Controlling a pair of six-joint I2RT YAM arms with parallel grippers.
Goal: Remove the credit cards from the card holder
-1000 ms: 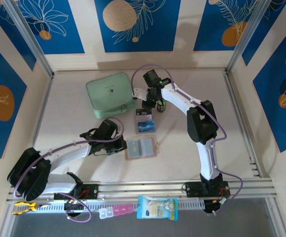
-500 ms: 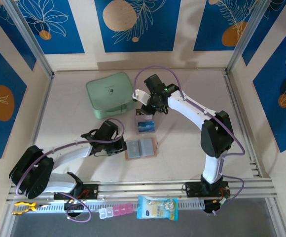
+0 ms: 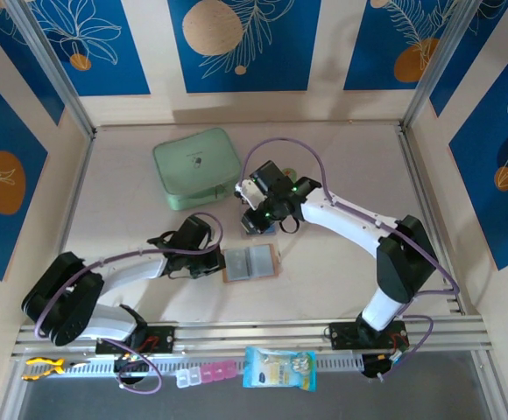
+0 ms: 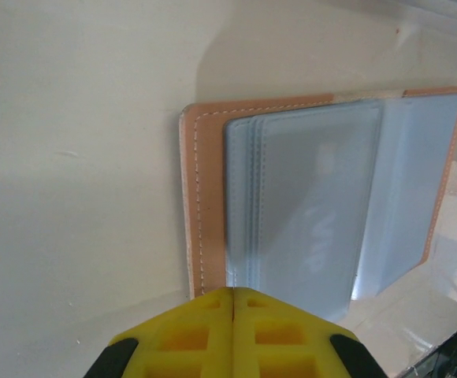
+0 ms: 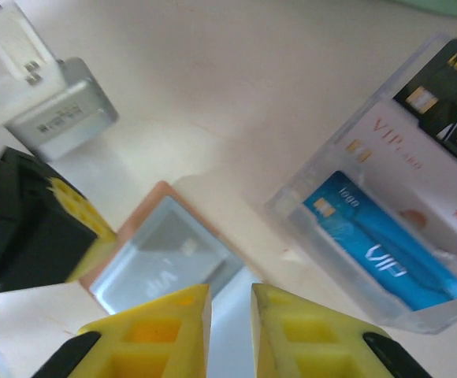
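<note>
- The right gripper (image 5: 231, 315) has swung in from the far side, by the green case (image 3: 196, 166), to hang over the gap between the box (image 5: 287, 213) and the holder (image 3: 251, 262).
- Its jaws have narrowed on the way. They now stand a slit apart, and nothing is between them.
- The left gripper (image 4: 232, 311) has not moved. It is clenched tight, with its tip on the holder's near-left corner, which I judge pins the holder flat (it grips nothing, it only presses).
- The holder has not shifted either. It lies open on the table with its grey pockets facing up, just nearer than the box.
- The blue card (image 5: 386, 256) and the black card (image 5: 453, 94) lie in the box, out of the holder, with a white one between them.
- Faint VIP lettering shows in one pocket. It may be another card still inside or only a reflection, and I cannot tell which.
- My reading is that the right arm is coming back for another pull. If a card is in there, the narrow jaws suit pinching its thin edge while the left gripper holds the holder down.
</note>
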